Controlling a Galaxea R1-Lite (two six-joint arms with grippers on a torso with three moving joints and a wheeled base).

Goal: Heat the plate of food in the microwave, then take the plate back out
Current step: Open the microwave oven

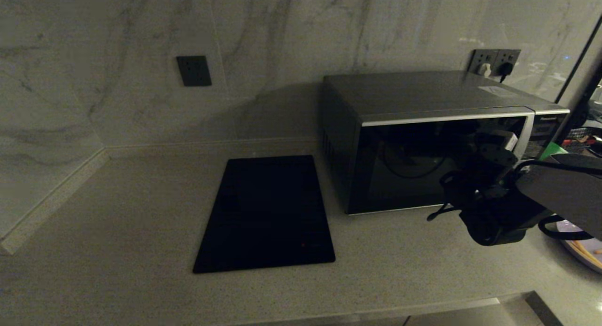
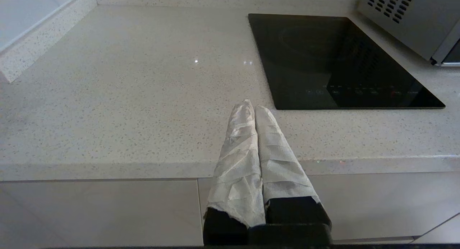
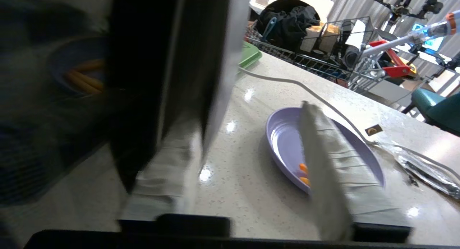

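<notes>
The black-and-silver microwave (image 1: 423, 128) stands at the back right of the counter; its vented side shows in the left wrist view (image 2: 406, 19). My right gripper (image 1: 498, 149) is up at the right edge of its dark glass door (image 3: 172, 62). It is open (image 3: 248, 127), with one taped finger (image 3: 165, 177) against the door edge and the other (image 3: 334, 162) out over the plate. The lavender plate of food (image 3: 284, 144) lies on the counter right of the microwave (image 1: 585, 250), with orange sticks (image 3: 303, 168) in it. My left gripper (image 2: 251, 107) is shut and empty above the counter's front edge.
A flat black induction cooktop (image 1: 268, 213) lies left of the microwave (image 2: 341, 58). A green board (image 3: 249, 55) and a white cable (image 3: 323, 98) lie beyond the plate. A wire basket (image 3: 323, 44) stands past the counter. Wall sockets (image 1: 494, 60) sit behind the microwave.
</notes>
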